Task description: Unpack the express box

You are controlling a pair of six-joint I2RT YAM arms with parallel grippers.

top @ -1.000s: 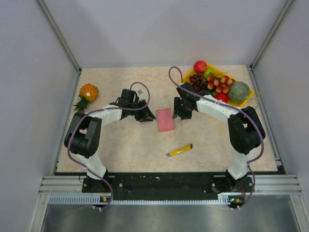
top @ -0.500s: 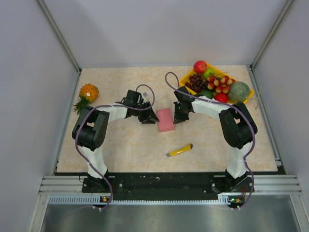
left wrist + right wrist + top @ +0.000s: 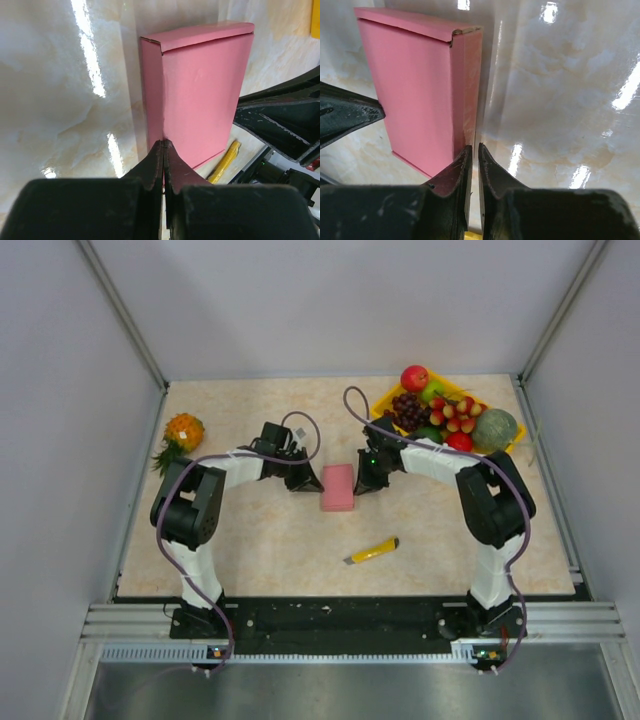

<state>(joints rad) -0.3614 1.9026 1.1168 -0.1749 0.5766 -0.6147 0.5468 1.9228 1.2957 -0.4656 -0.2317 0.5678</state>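
- The small flat pink cardboard box (image 3: 339, 487) lay flat in the middle of the pale shiny table (image 3: 250, 540). It was right between my two grippers. A yellow utility knife (image 3: 371, 551) lay near it, on the side closer to me.
- My left gripper (image 3: 163, 145) was closed tight. Its two fingers were pressed together with nothing between them. Its tip sat at the box's left long side, about midway along it.
- My right gripper (image 3: 472, 148) was almost closed too. Only a thin slit showed between its fingers, and nothing was in it. Its tip sat at the box's right long side. I could not tell if it really touched.
- I thought the box would be light and a bit stiff, but easy to dent if I squeezed hard.
- Its sides looked smooth and the table looked slick, so I thought it could slide or spin from a push on one side.
- The short end away from the knife had a folded flap with a small seam. I thought that lip was the best place to grab, while my other gripper pressed the box down.
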